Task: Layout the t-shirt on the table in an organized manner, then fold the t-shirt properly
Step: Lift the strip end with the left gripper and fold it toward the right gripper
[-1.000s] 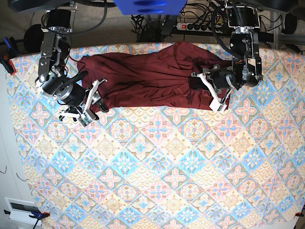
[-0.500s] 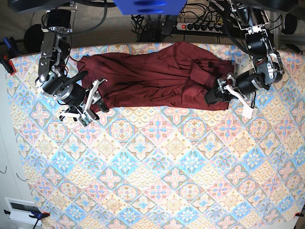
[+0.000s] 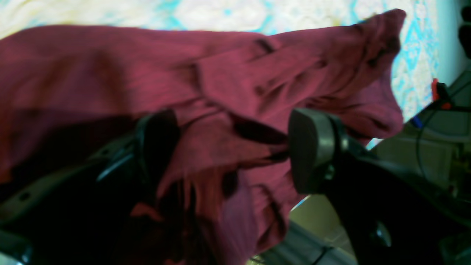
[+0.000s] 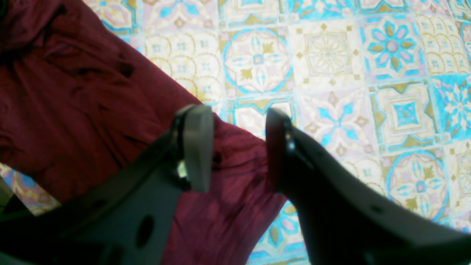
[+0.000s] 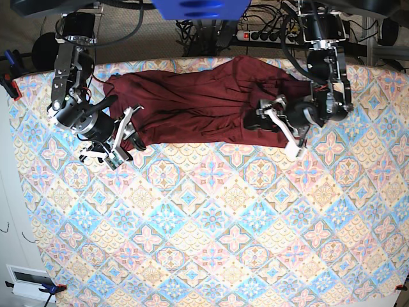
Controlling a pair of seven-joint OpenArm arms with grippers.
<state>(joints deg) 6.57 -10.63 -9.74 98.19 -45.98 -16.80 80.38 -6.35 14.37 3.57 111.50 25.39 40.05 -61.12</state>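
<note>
Across the near half of the table (image 5: 211, 243), from about 4 to 8 o'clock in the base view, lies bare patterned cloth of blue, pink and cream diamonds. Toward 10 o'clock sits the right gripper (image 5: 121, 141), jaws apart, straddling the left end of the t-shirt (image 5: 192, 102); the right wrist view shows its two fingers (image 4: 197, 147) spread with maroon fabric (image 4: 92, 110) lying between and beneath them, not pinched, and table pattern (image 4: 331, 55) visible beyond. Toward 2 o'clock sits the left gripper (image 5: 278, 125), jaws wide apart, at the right end of the garment; the left wrist view shows its fingers (image 3: 312, 147) on either side of a bunched fold of maroon cloth (image 3: 220, 92), both pads above the fabric, no clamping evident. T-shirt: dark maroon, wrinkled, stretched crosswise along the far edge of the table from about 10 to 2 o'clock, its right end gathered in folds near the left gripper. Farthest, at 12 o'clock past the table edge: a power strip (image 5: 265, 35) with cables and a blue fitting (image 5: 201, 7).
</note>
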